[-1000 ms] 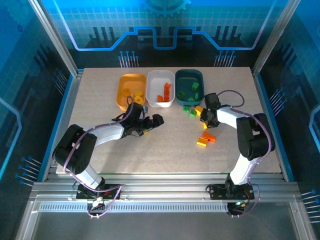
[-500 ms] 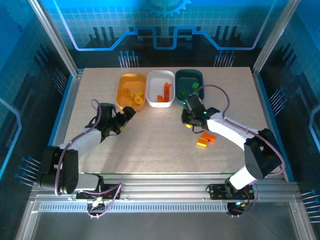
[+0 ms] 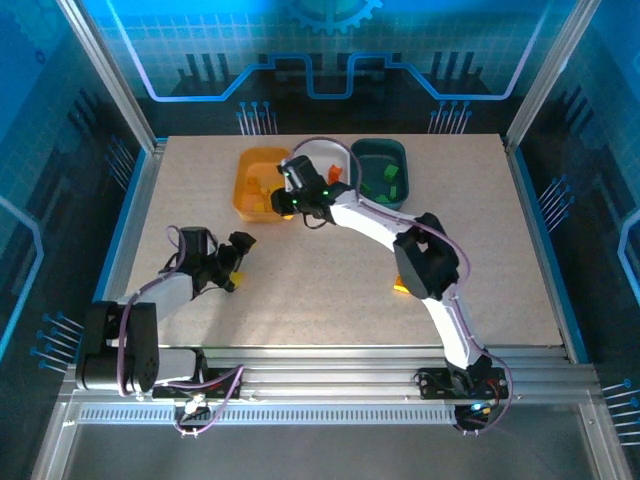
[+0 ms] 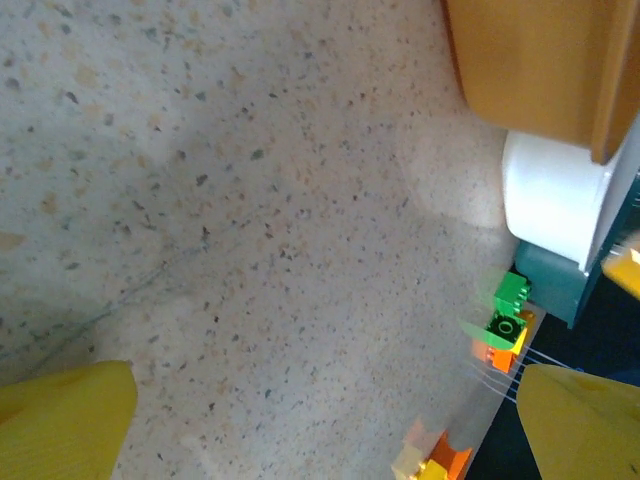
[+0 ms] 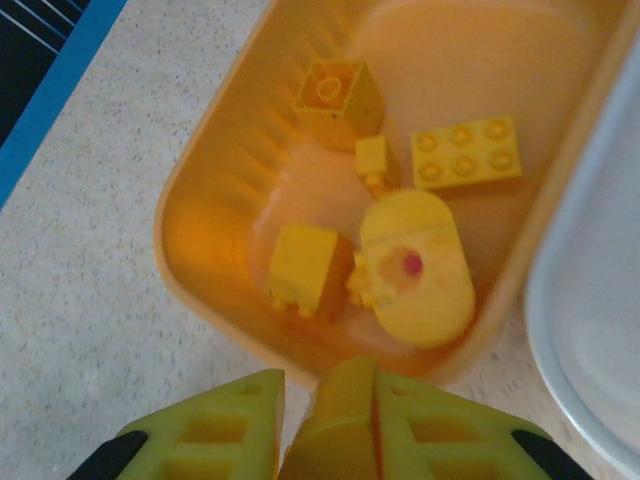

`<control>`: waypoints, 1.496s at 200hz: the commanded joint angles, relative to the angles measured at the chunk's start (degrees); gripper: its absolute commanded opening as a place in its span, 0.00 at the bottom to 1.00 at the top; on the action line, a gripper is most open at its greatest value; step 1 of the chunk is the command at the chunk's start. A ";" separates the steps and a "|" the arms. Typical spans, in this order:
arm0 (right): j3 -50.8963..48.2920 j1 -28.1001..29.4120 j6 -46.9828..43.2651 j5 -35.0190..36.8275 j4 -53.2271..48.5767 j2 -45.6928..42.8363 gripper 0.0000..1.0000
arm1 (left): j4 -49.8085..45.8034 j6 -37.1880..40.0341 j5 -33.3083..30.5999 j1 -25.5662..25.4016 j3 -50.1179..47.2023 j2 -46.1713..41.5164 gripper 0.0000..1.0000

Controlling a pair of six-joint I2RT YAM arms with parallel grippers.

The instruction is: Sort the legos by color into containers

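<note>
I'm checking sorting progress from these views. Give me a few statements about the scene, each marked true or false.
1. The right pincer is shut on a yellow lego at the rim of the orange-yellow tray. True.
2. The left pincer grips a lego. False: it is open and holds nothing, above the table.
3. The white tray stands at one end of the row. False: it sits between the orange-yellow tray and the teal tray.
4. Yellow legos lie in the orange-yellow tray. True.
5. Every lego is in a tray. False: a green lego and others lie loose on the table.
</note>
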 commanded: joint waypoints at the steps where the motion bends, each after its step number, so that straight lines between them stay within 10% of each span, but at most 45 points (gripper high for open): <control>1: 8.95 -0.37 -2.27 -2.50 -4.01 5.42 0.25 | -2.52 2.14 2.62 0.62 -0.20 -3.48 0.99; 38: 22.28 -1.16 -1.75 -2.13 -9.59 13.39 0.26 | -3.98 3.48 3.18 0.62 0.28 -6.82 0.99; 57: 34.10 -2.09 -0.66 0.07 -17.01 19.97 0.51 | -4.65 4.19 3.90 0.62 0.71 -8.17 0.99; 89: 38.74 -3.15 -1.84 1.66 -20.44 19.62 0.60 | -5.02 4.30 3.75 0.62 0.59 -10.48 0.99; 139: -0.87 -3.36 -2.88 8.36 -2.78 -9.83 0.61 | -1.62 3.73 2.98 -2.75 0.50 -10.17 0.99; 214: -48.94 -19.07 9.46 15.32 -9.51 -42.67 0.62 | 1.16 10.86 -7.88 -29.73 13.86 8.33 0.93; 299: -68.85 -19.43 18.64 17.36 -19.76 -56.71 1.00 | 5.71 9.43 -6.70 -33.75 20.50 21.71 0.93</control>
